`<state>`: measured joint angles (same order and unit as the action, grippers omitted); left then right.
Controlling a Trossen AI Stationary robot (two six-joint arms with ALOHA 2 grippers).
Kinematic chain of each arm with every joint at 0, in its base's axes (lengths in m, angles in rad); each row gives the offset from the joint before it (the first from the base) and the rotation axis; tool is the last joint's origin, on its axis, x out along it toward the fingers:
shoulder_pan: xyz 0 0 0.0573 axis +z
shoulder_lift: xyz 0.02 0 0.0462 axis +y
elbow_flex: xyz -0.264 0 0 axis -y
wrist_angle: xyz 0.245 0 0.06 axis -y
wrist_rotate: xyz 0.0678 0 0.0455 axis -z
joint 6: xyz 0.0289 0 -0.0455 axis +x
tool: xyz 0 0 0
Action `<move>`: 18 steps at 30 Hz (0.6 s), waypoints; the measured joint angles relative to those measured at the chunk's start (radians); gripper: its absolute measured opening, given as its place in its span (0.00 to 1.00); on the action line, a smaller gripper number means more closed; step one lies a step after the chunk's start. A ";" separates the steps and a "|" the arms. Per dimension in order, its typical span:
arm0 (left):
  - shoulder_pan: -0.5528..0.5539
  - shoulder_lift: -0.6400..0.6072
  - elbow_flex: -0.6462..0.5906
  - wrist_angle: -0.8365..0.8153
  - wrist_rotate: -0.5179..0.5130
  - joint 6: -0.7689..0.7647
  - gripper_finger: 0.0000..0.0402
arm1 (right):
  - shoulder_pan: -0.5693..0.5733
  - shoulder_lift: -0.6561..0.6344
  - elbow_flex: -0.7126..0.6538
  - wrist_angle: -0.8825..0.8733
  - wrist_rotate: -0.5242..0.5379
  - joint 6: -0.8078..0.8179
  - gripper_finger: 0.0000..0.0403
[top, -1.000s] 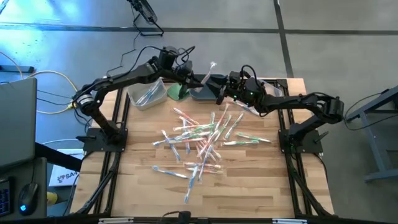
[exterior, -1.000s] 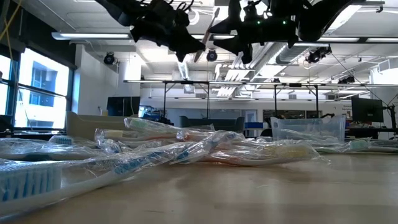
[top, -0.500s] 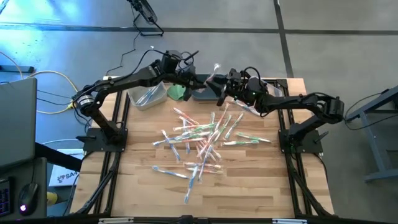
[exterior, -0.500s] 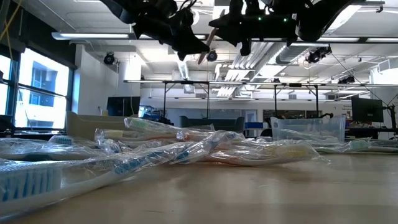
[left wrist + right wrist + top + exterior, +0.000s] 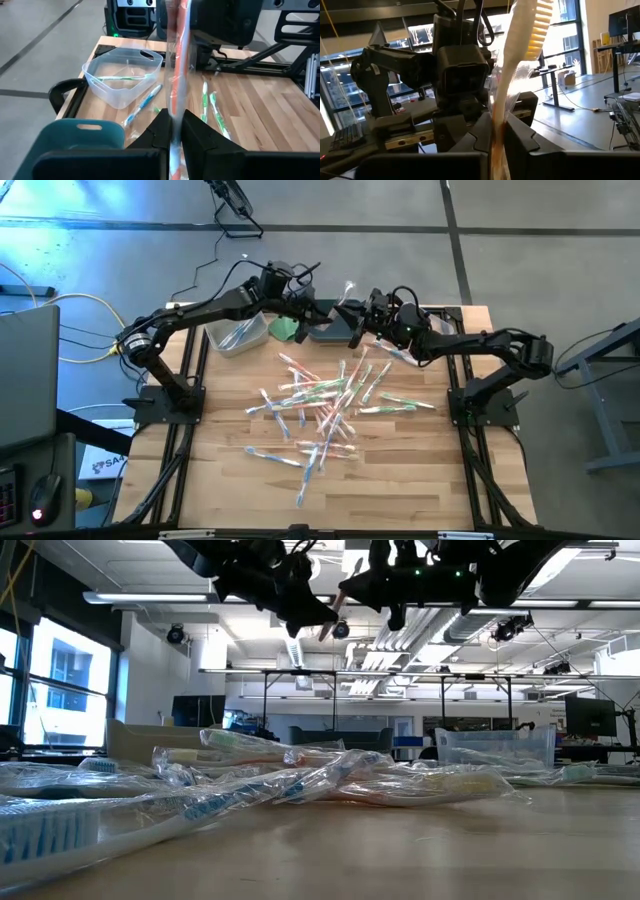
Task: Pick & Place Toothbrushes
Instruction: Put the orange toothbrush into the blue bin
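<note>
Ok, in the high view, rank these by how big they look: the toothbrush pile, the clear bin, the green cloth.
1. toothbrush pile, spread widest across the table
2. clear bin
3. green cloth, clearly the smallest

A clear plastic bin (image 5: 238, 332) sits at the wooden table's (image 5: 400, 470) far edge, with a folded green cloth (image 5: 284, 328) just beside it and a dark tray (image 5: 326, 330) beyond the cloth.

2 black jointed arms trailing dark cables.
</note>
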<state>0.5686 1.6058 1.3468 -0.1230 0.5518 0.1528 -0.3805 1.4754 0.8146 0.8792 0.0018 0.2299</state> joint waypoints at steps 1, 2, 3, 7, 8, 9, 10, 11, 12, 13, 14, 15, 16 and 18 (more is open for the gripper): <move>0.000 0.000 0.000 0.000 0.000 0.001 0.06 | 0.000 0.000 0.000 0.000 0.000 0.003 0.05; 0.000 0.000 0.000 0.000 0.000 0.002 0.08 | 0.000 0.000 0.000 0.000 0.000 0.004 0.05; 0.000 0.000 0.000 0.000 -0.001 0.004 0.10 | 0.000 0.000 0.000 -0.001 0.003 0.005 0.05; 0.000 0.000 0.000 0.002 -0.018 0.007 0.21 | 0.000 0.000 0.000 -0.001 0.010 0.009 0.05; 0.000 0.000 0.000 0.002 -0.033 0.007 0.23 | 0.000 0.000 0.000 -0.002 0.017 0.009 0.05; 0.000 0.000 0.000 0.003 -0.044 0.003 0.25 | 0.000 0.000 0.000 -0.006 0.021 0.009 0.05; 0.000 0.000 0.000 0.002 -0.051 -0.001 0.28 | 0.000 0.000 0.000 -0.009 0.022 0.010 0.05; 0.000 0.000 0.000 0.001 -0.056 -0.001 0.30 | 0.000 0.000 0.000 -0.012 0.023 0.010 0.05; 0.000 0.000 0.000 -0.001 -0.057 -0.001 0.32 | 0.000 0.000 0.000 -0.014 0.022 0.010 0.05; 0.000 0.000 0.000 -0.003 -0.061 -0.001 0.35 | 0.000 0.000 0.000 -0.015 0.022 0.010 0.05; 0.000 0.000 0.000 -0.005 -0.067 -0.001 0.37 | 0.000 0.000 0.000 -0.017 0.022 0.010 0.05; 0.000 0.000 0.000 -0.006 -0.072 -0.001 0.39 | 0.000 0.000 0.000 -0.020 0.022 0.010 0.05; 0.000 0.000 0.000 -0.007 -0.073 -0.001 0.42 | 0.000 0.000 0.000 -0.023 0.022 0.010 0.05; 0.000 0.000 0.006 -0.020 -0.073 -0.001 0.45 | -0.001 0.000 0.000 -0.036 0.022 0.012 0.05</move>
<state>0.5691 1.6058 1.3530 -0.1433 0.4786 0.1520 -0.3810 1.4754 0.8146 0.8429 0.0237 0.2420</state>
